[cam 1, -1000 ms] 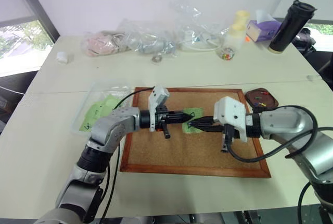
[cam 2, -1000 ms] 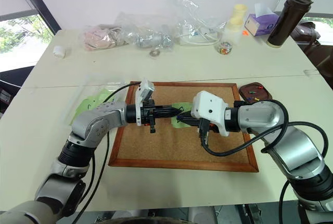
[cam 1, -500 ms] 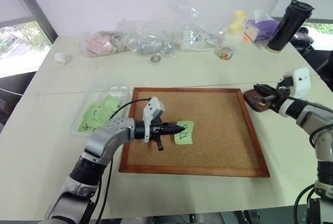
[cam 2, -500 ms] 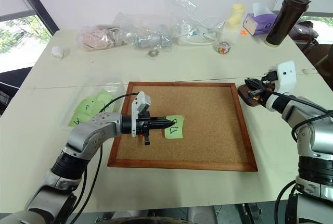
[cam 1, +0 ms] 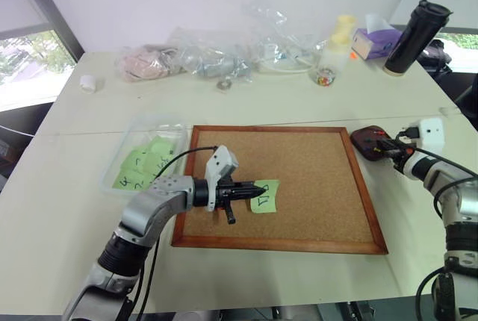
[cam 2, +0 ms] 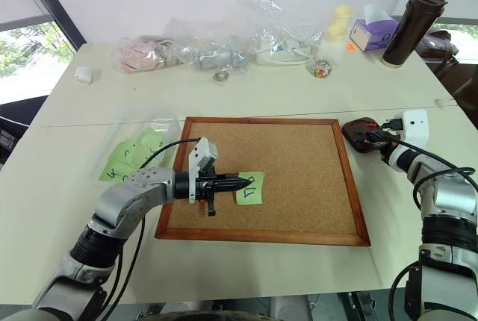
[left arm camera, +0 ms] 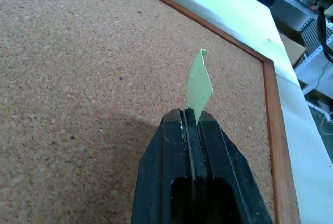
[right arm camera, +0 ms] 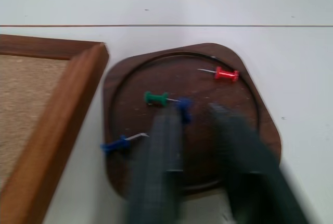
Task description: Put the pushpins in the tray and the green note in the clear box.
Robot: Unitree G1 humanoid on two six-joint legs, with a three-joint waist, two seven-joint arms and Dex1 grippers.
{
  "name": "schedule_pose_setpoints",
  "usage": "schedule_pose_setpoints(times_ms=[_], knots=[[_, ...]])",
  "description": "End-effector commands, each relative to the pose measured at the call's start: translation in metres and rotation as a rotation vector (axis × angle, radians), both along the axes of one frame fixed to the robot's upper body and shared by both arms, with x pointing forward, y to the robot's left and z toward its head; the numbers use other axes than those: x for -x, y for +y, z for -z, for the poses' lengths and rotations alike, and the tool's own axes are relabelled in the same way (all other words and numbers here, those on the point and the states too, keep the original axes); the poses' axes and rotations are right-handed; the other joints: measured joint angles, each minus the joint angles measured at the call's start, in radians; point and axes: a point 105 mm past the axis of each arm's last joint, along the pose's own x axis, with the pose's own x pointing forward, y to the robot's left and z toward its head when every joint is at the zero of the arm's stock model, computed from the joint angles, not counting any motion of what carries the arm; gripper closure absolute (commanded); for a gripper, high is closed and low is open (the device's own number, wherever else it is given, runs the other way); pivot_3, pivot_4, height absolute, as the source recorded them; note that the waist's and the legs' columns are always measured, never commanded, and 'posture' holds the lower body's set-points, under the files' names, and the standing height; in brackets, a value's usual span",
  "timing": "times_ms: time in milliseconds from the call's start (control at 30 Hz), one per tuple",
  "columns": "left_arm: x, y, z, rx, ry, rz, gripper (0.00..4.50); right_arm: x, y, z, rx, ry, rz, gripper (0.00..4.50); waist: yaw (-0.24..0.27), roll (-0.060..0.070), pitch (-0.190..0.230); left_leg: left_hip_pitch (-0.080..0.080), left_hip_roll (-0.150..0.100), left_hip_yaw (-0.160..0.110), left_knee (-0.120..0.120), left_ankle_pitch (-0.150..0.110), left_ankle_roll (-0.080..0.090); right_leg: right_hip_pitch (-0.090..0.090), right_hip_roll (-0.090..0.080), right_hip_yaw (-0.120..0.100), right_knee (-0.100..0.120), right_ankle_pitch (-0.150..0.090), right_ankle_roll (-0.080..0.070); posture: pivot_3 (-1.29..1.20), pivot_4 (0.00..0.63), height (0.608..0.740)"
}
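The left pincer (cam 2: 243, 183) is clamped on one edge of the small light green paper note with black handwritten characters, holding it over the wood-framed cork board (cam 2: 299, 157). The right pincer (right arm camera: 200, 117), fingers parted, hangs over the small dark brown rounded-square tray (right arm camera: 244, 130), where red, green and blue pushpins (right arm camera: 156, 98) lie. The clear plastic box (cam 1: 127, 153) sits on the table (cam 1: 284, 97) beside the board.

The cork board (cam 1: 299, 179) lies mostly bare, open for passing over. Bare surface (cam 1: 299, 104) separates it from the bags (cam 1: 216, 56), jar (cam 1: 325, 76) and flask (cam 1: 414, 37) crowding the far edge. The clear box (cam 1: 142, 160) sits just beside its left frame, the tray (cam 1: 370, 142) by its right corner.
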Motion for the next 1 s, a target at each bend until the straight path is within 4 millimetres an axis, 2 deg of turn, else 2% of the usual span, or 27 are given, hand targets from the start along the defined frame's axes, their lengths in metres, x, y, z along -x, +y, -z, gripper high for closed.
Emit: schedule_pose_setpoints(times_ms=[33, 133, 367, 467, 533, 667, 733, 900, 933, 1000], knots=[[0.002, 0.0, -0.01, 0.011, -0.051, 0.004, 4.5, -0.001, -0.006, -0.01, 0.019, -0.037, 0.012, 1.41, -0.001, 0.0, 0.0, 0.0, 0.0, 0.0, 0.0, 0.0, 0.0, 0.0, 0.0, 0.0, 0.0, 0.0, 0.0, 0.0, 0.15, 0.74], [0.002, 0.0, -0.01, 0.01, -0.051, 0.003, 4.5, 0.0, -0.006, -0.011, 0.02, -0.042, 0.006, 0.04, -0.001, 0.0, 0.0, 0.0, 0.0, 0.0, 0.0, 0.0, 0.0, 0.0, 0.0, 0.0, 0.0, 0.0, 0.0, 0.0, 0.15, 0.74], [0.002, -0.001, -0.01, 0.01, -0.051, -0.001, 4.5, 0.001, 0.002, -0.042, 0.008, -0.134, -0.032, 0.04, -0.001, 0.0, 0.0, 0.0, 0.0, 0.0, 0.0, 0.0, 0.0, 0.0, 0.0, 0.0, 0.0, 0.0, 0.0, 0.0, 0.15, 0.74], [0.002, 0.0, -0.01, 0.01, -0.05, -0.001, 4.5, 0.005, 0.019, -0.063, -0.007, -0.173, -0.107, 0.04, 0.0, 0.0, 0.0, 0.0, 0.0, 0.0, 0.0, 0.0, 0.0, 0.0, 0.0, 0.0, 0.0, 0.0, 0.0, 0.0, 0.15, 0.74], [0.001, 0.0, -0.01, 0.01, -0.05, -0.001, 4.5, 0.01, 0.035, -0.071, -0.025, -0.181, -0.177, 0.04, 0.001, 0.0, 0.0, 0.0, 0.0, 0.0, 0.0, 0.0, 0.0, 0.0, 0.0, 0.0, 0.0, 0.0, 0.0, 0.0, 0.15, 0.74], [-0.003, 0.005, -0.019, -0.001, -0.097, -0.018, 4.5, 0.055, 0.133, -0.086, -0.073, -0.123, -0.675, 0.04, 0.001, 0.0, 0.0, -0.001, 0.001, -0.001, 0.0, 0.0, 0.0, 0.0, 0.0, 0.0, 0.0, 0.0, 0.0, 0.0, 0.15, 0.74], [-0.007, 0.011, -0.031, -0.015, -0.162, -0.038, 4.5, 0.069, 0.156, -0.084, -0.046, -0.093, -0.794, 0.04, -0.001, 0.0, 0.0, -0.001, 0.001, -0.001, 0.0, 0.0, 0.0, 0.0, 0.0, 0.0, 0.0, 0.0, 0.0, 0.0, 0.15, 0.74], [-0.009, 0.024, -0.061, -0.018, -0.266, -0.082, 4.5, 0.08, 0.178, -0.083, -0.036, -0.072, -0.893, 0.04, 0.006, -0.001, 0.0, 0.0, 0.001, -0.001, 0.001, 0.0, 0.0, 0.001, 0.0, 0.0, -0.001, 0.0, 0.0, 0.0, 0.15, 0.74], [-0.008, 0.028, -0.071, -0.022, -0.3, -0.093, 4.5, 0.082, 0.183, -0.082, -0.036, -0.066, -0.917, 0.04, 0.005, -0.001, 0.001, 0.0, 0.0, -0.001, 0.001, 0.0, 0.0, 0.001, 0.0, 0.0, -0.001, 0.0, 0.0, 0.0, 0.15, 0.74], [-0.015, 0.051, -0.106, -0.019, -0.405, -0.204, 4.5, 0.087, 0.198, -0.076, -0.019, -0.052, -0.99, 0.04, 0.002, -0.002, 0.001, -0.001, 0.0, -0.001, 0.001, 0.0, 0.0, 0.001, 0.0, 0.0, -0.001, 0.0, 0.0, 0.0, 0.15, 0.74]])
